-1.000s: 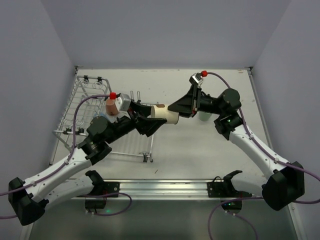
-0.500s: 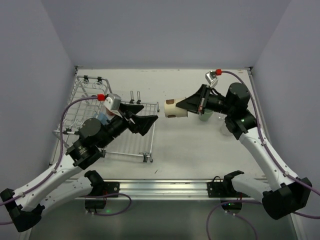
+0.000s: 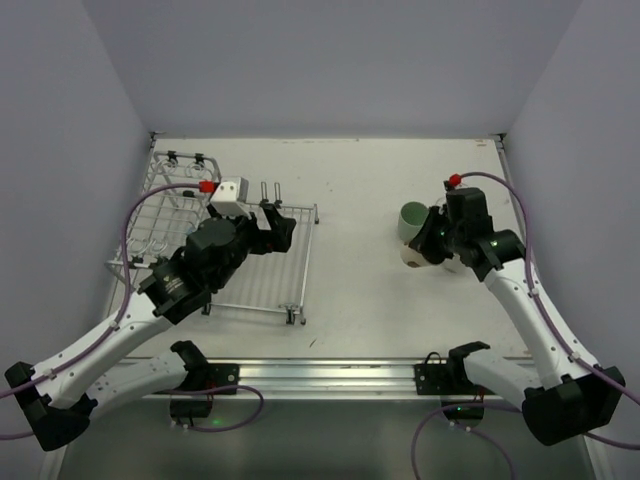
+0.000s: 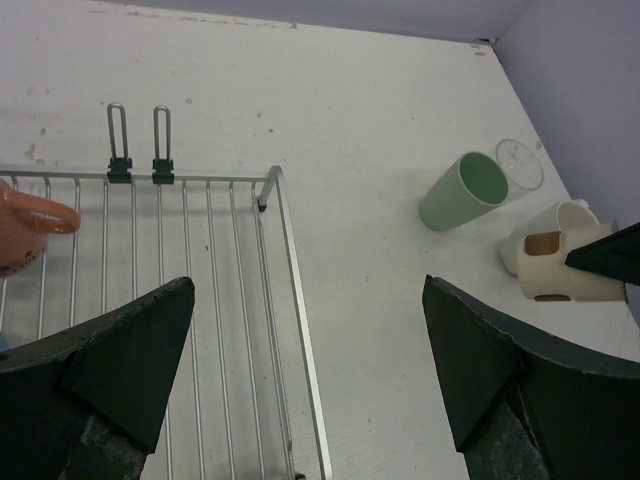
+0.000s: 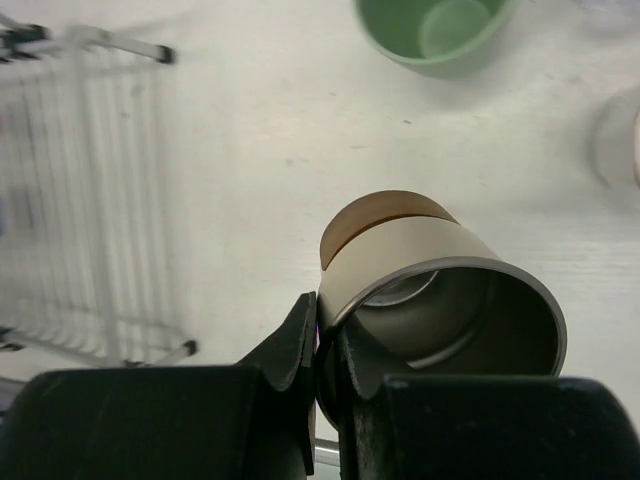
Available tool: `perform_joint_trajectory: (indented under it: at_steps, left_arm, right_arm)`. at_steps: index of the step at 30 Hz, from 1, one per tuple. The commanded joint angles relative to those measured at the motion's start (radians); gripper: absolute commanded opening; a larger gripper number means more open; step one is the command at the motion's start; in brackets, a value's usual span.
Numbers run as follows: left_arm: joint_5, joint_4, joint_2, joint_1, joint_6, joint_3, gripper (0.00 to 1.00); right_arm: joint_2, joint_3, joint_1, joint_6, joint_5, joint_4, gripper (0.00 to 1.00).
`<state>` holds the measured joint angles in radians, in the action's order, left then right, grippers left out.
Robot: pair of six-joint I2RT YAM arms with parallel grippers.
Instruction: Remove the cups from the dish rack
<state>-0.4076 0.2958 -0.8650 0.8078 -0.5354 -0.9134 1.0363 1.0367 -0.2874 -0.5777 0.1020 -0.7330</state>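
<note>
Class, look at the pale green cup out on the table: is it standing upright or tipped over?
Upright. The pale green cup stands on the table with its open mouth facing up, and the right wrist view looks down onto its inside floor.

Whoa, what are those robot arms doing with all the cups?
They are emptying the dish rack. The right gripper is shut on the rim of a brown and cream cup, holding it on its side low over the table, next to a green cup and a clear cup that are already out. The left gripper is open and empty above the rack, where a pinkish cup waits.
</note>
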Motion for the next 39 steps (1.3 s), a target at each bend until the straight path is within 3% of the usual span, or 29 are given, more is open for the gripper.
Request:
perform_joint_trajectory:
  at_steps: [1, 14, 18, 22, 24, 29, 31, 36, 39]
  left_arm:
    - [-0.033, -0.011, -0.011, 0.004, -0.021, -0.007, 1.00]
    - [-0.046, 0.023, 0.017, 0.004, -0.009, -0.045, 1.00]
    - [-0.050, 0.022, 0.015, 0.004, -0.009, -0.044, 1.00]
    - [-0.039, 0.023, 0.009, 0.004, -0.008, -0.050, 1.00]
    - [-0.039, 0.032, 0.006, 0.004, -0.003, -0.058, 1.00]
    - [-0.045, 0.095, -0.035, 0.004, 0.018, -0.108, 1.00]
    - [-0.040, 0.109, -0.049, 0.004, 0.025, -0.133, 1.00]
    - [-0.083, 0.140, -0.026, 0.004, 0.051, -0.174, 1.00]
    - [-0.137, 0.175, -0.014, 0.004, 0.052, -0.211, 1.00]
  right_arm:
    - [0.025, -0.036, -0.001, 0.093, -0.199, -0.086, 0.00]
    - [0.313, -0.101, -0.006, 0.102, -0.272, 0.023, 0.00]
    - [0.370, -0.083, -0.062, 0.090, -0.318, 0.026, 0.00]
    - [0.419, -0.067, -0.090, 0.078, -0.346, 0.021, 0.12]
    - [0.426, -0.064, -0.093, 0.076, -0.358, 0.023, 0.25]
    - [0.412, -0.035, -0.102, 0.072, -0.393, -0.006, 0.36]
    - [0.384, -0.011, -0.119, 0.068, -0.436, -0.031, 0.47]
    - [0.338, 0.173, -0.211, 0.082, -0.504, -0.146, 0.61]
    - [0.341, 0.290, -0.262, 0.136, -0.431, -0.119, 0.66]
